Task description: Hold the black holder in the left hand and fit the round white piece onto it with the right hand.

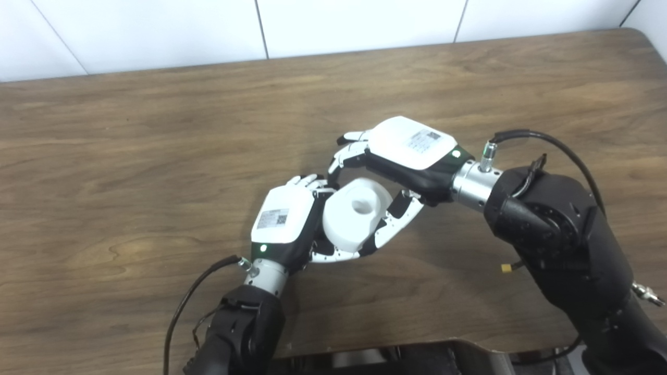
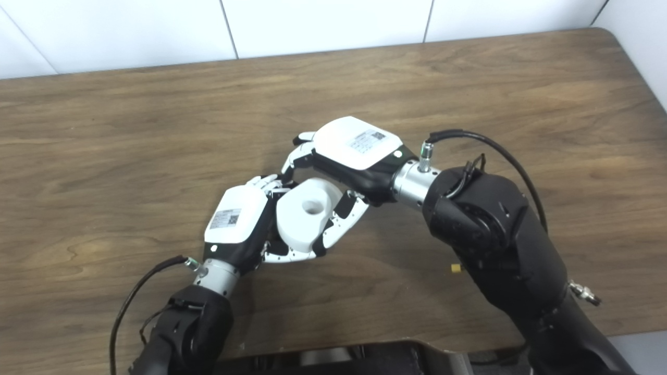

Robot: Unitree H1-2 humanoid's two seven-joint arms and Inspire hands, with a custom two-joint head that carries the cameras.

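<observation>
Over the table (image 1: 156,130), both hands apparently clasp the round white piece (image 1: 354,216).

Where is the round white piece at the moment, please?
The round white piece sits mid-table, above the wooden table, cradled between the left robot hand and the right robot hand.
</observation>
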